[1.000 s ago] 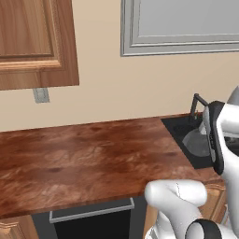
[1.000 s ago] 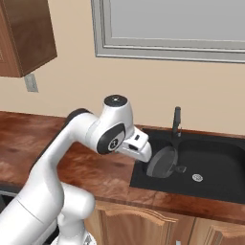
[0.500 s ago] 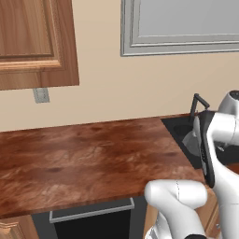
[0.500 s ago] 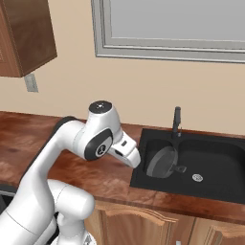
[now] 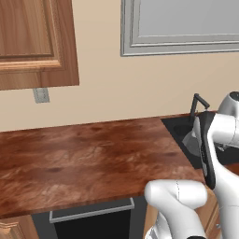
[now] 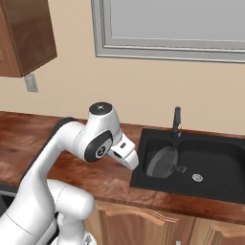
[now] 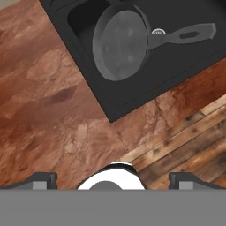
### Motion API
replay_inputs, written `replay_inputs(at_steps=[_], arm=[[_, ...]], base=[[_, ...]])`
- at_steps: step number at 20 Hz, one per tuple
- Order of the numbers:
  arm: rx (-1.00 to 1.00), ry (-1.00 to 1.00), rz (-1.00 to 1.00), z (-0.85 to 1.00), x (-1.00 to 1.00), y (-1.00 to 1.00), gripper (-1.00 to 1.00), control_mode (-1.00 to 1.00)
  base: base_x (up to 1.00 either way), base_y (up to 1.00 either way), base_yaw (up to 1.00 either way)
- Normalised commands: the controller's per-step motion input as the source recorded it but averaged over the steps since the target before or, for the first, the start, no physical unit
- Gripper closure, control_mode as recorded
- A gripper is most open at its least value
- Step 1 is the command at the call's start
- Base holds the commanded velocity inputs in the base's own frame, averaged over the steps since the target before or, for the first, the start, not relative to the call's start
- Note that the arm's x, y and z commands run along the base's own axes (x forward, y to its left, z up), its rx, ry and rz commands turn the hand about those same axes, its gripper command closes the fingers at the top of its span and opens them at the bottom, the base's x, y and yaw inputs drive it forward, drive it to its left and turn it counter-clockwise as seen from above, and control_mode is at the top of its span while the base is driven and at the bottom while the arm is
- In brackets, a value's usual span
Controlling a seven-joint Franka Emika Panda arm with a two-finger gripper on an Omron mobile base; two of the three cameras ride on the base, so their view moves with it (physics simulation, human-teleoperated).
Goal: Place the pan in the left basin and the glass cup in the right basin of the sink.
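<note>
The pan (image 6: pixel 161 162) is a round dark grey skillet leaning tilted in the left basin (image 6: pixel 148 143) of the black sink (image 6: pixel 225 191). Its short handle (image 6: pixel 181 168) reaches toward the right basin (image 6: pixel 215 160) and its silver drain (image 6: pixel 197 177). In the hand view the pan (image 7: pixel 120 44) lies at the top, its handle (image 7: pixel 190 34) pointing right. My gripper (image 7: pixel 114 180) is open with nothing between its fingertips (image 7: pixel 42 178). It hangs over the counter's front edge, left of the sink and apart from the pan. From the right base view the gripper (image 6: pixel 131 161) shows beside the sink's left rim. The glass cup is out of view.
A slim dark faucet (image 6: pixel 176 122) stands at the sink's back edge. A brown wooden counter (image 5: pixel 84 158) stretches left of the sink, with a dark appliance front (image 5: pixel 91 217) below it. A wall cabinet (image 5: pixel 32 42), an outlet (image 5: pixel 41 95) and a window (image 6: pixel 177 24) are above.
My arm has drawn back from the sink toward the base, and the hand has moved left and lower. The gripper stayed open. The pan has not moved.
</note>
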Motion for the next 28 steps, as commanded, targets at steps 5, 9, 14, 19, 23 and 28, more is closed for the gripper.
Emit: replay_inputs(at_steps=[5,9,14,19,23,28], arm=[[0.0,0.0,0.0,0.0,0.0,0.0,-1.0,-1.0],[0.0,0.0,0.0,0.0,0.0,0.0,-1.0,-1.0],[0.0,0.0,0.0,0.0,0.0,0.0,-1.0,1.0],[0.0,0.0,0.0,0.0,0.0,0.0,-1.0,1.0],[0.0,0.0,0.0,0.0,0.0,0.0,-1.0,1.0],[0.0,0.0,0.0,0.0,0.0,0.0,-1.0,1.0]], base=[[0.0,0.0,0.0],[0.0,0.0,0.0],[0.0,0.0,0.0],[0.0,0.0,0.0],[-0.01,0.0,0.0],[-0.25,-0.02,0.0]])
